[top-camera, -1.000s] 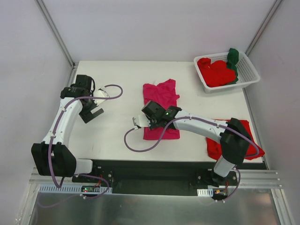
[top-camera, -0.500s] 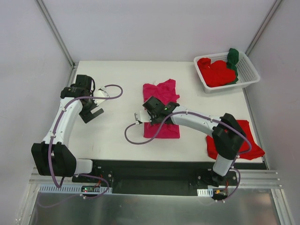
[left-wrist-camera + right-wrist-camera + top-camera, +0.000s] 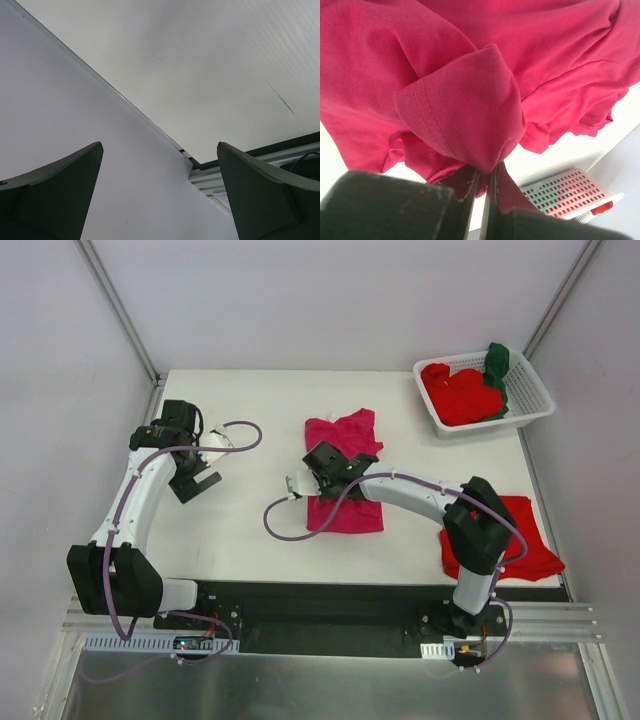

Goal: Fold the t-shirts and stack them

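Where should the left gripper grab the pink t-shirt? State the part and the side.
Probably its far left corner, approached from the left, low over the table. The pink t-shirt lies flat there with its edge free, the open left gripper is on that side, and the right gripper pinches a fold near its middle.

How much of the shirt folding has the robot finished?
Looks partly done: one red shirt lies apart at the near right of the table, seemingly folded. In hand: the right tool is shut on a fold of the magenta shirt; the left tool is open, holding nothing. Left: red shirts and a green shirt wait in the white basket.
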Available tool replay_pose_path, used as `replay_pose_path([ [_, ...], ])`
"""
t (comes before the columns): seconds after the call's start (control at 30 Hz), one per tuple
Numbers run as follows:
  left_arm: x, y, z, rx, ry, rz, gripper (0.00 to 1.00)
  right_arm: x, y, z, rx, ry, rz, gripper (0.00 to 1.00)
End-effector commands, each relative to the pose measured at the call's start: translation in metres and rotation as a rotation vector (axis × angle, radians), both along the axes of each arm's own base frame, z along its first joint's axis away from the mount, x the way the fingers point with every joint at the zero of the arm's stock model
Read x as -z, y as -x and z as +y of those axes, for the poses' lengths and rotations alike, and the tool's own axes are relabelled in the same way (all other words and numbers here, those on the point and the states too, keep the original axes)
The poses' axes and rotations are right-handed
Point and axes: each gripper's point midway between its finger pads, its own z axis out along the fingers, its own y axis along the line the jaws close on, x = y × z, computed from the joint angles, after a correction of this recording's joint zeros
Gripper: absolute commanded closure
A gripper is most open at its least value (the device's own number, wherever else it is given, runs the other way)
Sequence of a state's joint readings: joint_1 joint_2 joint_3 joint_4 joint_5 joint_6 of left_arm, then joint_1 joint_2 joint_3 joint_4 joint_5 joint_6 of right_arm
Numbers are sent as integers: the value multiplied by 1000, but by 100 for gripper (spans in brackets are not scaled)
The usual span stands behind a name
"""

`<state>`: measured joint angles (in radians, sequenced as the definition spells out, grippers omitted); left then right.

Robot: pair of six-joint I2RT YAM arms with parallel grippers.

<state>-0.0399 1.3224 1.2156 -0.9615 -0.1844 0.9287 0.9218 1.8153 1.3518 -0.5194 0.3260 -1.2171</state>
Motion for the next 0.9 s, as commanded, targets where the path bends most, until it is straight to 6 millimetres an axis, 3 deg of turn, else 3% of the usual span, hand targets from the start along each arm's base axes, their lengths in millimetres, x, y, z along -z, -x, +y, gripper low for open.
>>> replay_pose_path([
  [0.0,3,6,-2,-3,3,16,1,-6,-13,-3,16,-1,-33,99],
  [0.7,3,7,-2,-2,6,13,1,20,-26,6,23,19,-23,99],
  [0.77,3,8,-2,-3,7,13,1,21,-32,7,26,16,-42,97],
  [0.87,2,7,-3,-1,9,12,1,18,-43,11,50,-13,-75,82],
])
